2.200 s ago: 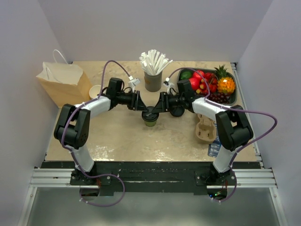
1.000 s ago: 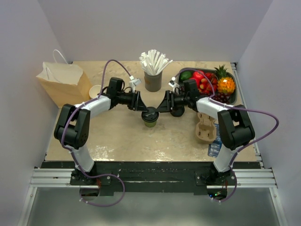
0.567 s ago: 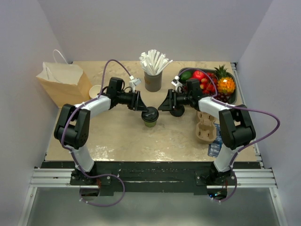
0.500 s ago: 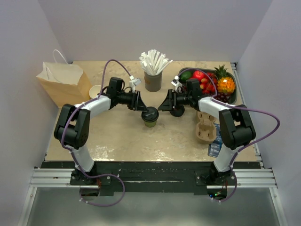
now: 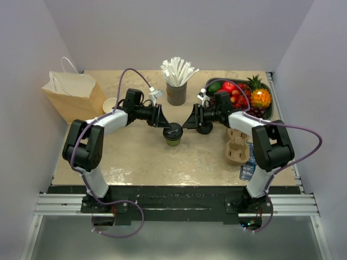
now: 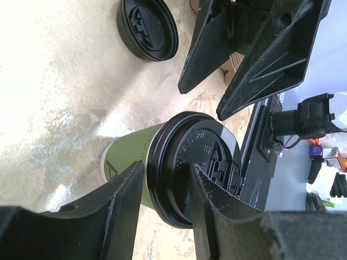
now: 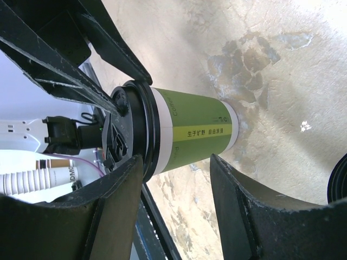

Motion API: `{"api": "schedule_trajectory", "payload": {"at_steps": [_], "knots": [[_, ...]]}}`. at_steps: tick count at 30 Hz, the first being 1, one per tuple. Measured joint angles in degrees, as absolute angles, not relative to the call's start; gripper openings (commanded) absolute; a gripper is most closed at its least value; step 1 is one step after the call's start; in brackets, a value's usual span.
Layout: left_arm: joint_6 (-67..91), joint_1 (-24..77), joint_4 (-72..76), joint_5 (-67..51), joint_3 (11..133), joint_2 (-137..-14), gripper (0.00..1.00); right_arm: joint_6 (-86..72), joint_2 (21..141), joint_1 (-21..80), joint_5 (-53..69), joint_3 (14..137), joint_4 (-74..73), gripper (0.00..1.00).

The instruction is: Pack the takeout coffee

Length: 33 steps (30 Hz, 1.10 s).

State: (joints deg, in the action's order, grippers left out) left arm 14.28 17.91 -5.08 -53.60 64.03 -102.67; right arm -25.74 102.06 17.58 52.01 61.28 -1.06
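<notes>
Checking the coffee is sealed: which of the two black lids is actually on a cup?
The lid capping the green cup. The other lid lies loose and flat on the table beside it.

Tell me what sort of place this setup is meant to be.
Probably a mock café takeout counter: a lidded green coffee cup, a grey cup of straws and a brown paper bag.

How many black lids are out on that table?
2. One black lid caps the green cup mid-table; a loose lid lies flat just right of it. Others could be hidden.
</notes>
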Motion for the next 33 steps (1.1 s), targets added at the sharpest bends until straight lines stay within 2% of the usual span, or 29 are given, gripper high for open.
{"api": "schedule_trajectory", "payload": {"at_steps": [18,33], "knots": [[14.33,17.91,-5.32,-53.82,64.40,-103.11,0.43,-23.92,103.24,18.13,51.29,62.85,-4.60,0.53],[14.39,18.09,-4.43,-53.78,64.49,-103.28,0.43,-20.08,100.53,19.81,39.97,65.65,-12.40,0.50]]}}
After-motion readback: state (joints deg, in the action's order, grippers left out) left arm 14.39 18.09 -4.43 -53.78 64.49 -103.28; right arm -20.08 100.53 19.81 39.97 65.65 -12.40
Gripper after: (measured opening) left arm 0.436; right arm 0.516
